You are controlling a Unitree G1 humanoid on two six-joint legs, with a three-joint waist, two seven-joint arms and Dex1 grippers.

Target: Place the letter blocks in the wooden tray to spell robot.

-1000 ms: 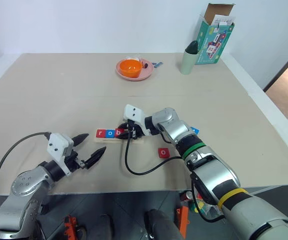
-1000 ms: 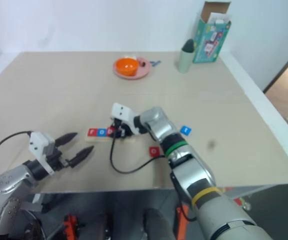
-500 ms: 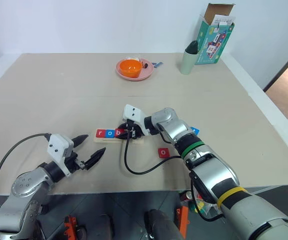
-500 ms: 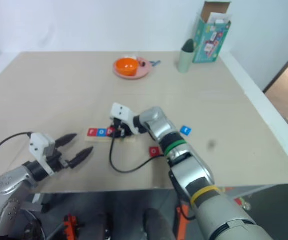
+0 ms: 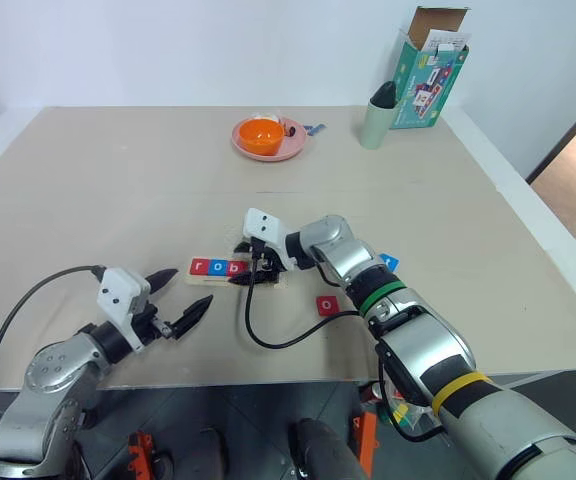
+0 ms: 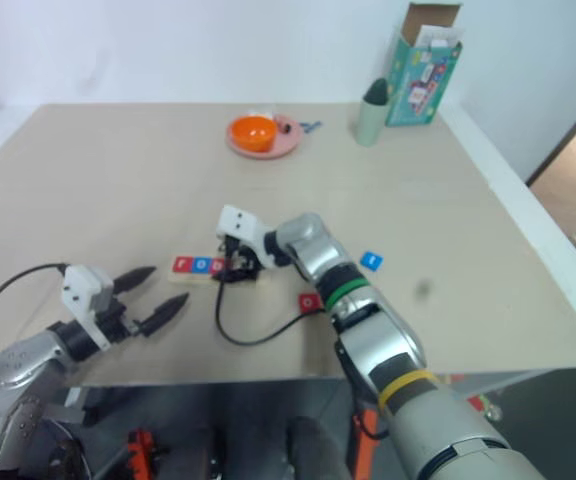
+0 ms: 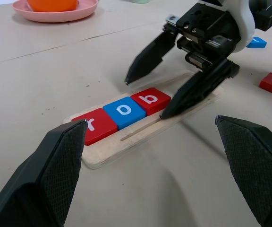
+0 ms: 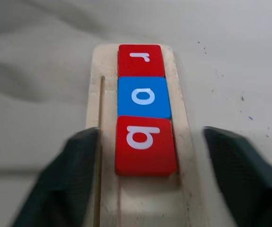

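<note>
The wooden tray (image 5: 268,279) lies at mid-table with three letter blocks in a row in it: red r (image 5: 200,267), blue o (image 5: 218,267) and red b (image 5: 235,267). My right gripper (image 5: 242,264) is open, one black finger on either side of the b block (image 8: 145,144) and neither touching it. A loose red o block (image 5: 327,304) and a blue block (image 5: 389,262) lie on the table to the right of the tray. My left gripper (image 5: 186,288) hovers open near the front edge, left of the tray, holding nothing.
A pink plate (image 5: 293,150) with an orange bowl (image 5: 261,135) sits at the back centre. A green cup (image 5: 376,120) and an open cardboard box (image 5: 428,70) stand at the back right. A black cable (image 5: 268,338) loops below my right wrist.
My right gripper has opened and let go of the b block, which now lies in the tray beside the o. The left arm has not moved.
</note>
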